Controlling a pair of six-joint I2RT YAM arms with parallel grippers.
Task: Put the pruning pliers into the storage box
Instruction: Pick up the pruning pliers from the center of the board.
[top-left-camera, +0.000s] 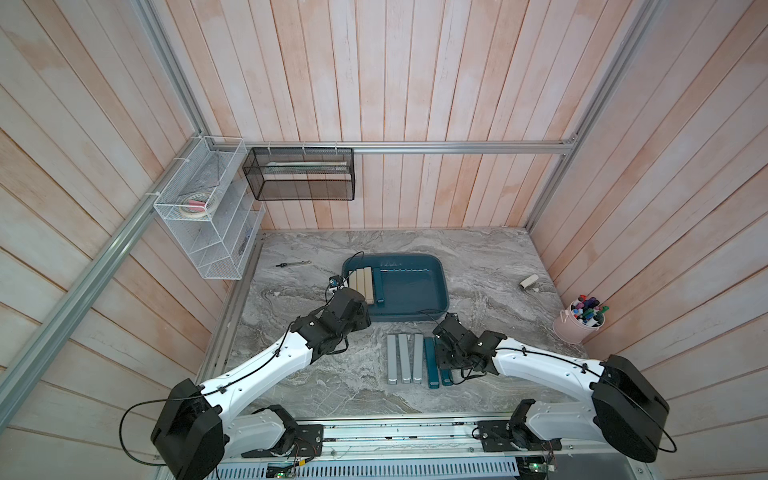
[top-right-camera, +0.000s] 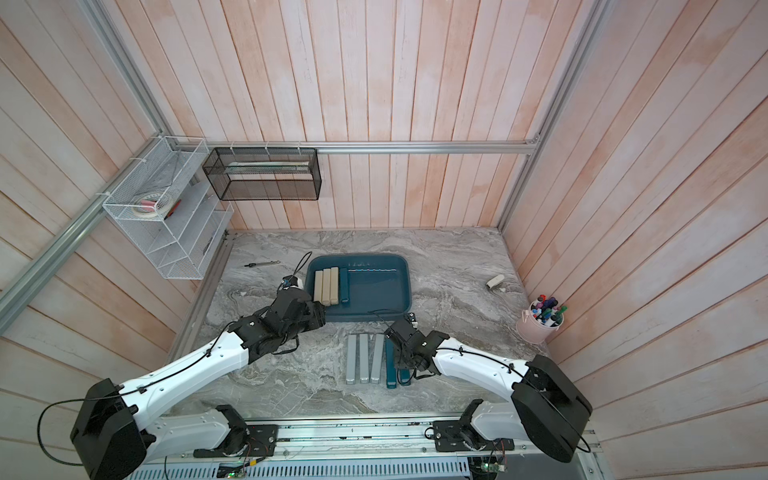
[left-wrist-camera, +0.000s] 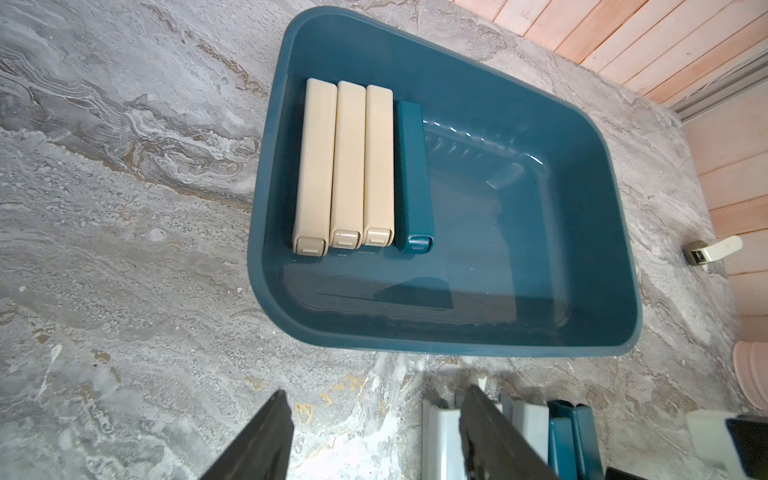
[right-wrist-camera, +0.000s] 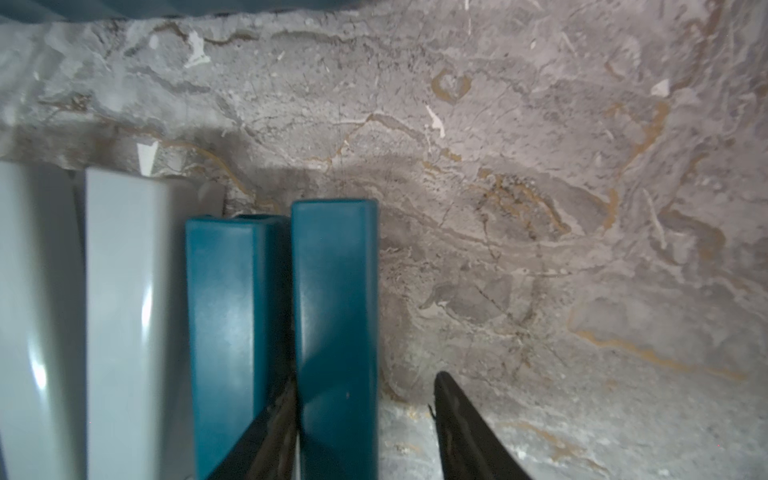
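Looking down, I see my left gripper (left-wrist-camera: 376, 392) hanging wide and empty just short of the storage box (left-wrist-camera: 498, 328). In it three beige pruning pliers (left-wrist-camera: 351, 166) and one teal bar (left-wrist-camera: 413, 174) lie side by side, their long axes running away from me. On the table (top-left-camera: 498, 270) three grey bars (top-left-camera: 404, 358) and two teal ones lie the same way. My right gripper (right-wrist-camera: 365, 382) straddles the rightmost teal bar (right-wrist-camera: 336, 311), one finger touching it, the other apart.

Three beige bars (top-left-camera: 360, 284) and one teal bar (top-left-camera: 377, 286) are crowding the left part of the storage box (top-left-camera: 411, 291); the floor to their right is lying open. On the bench (top-left-camera: 498, 270), grey bars (top-left-camera: 404, 358) are lying packed beside two teal bars (top-left-camera: 430, 361). The right claw (right-wrist-camera: 363, 378) is straddling the outer one, one finger squeezing into the slim gap between them, the other standing over bare bench. The left claw (left-wrist-camera: 374, 390) is hanging agape by the box's near corner.
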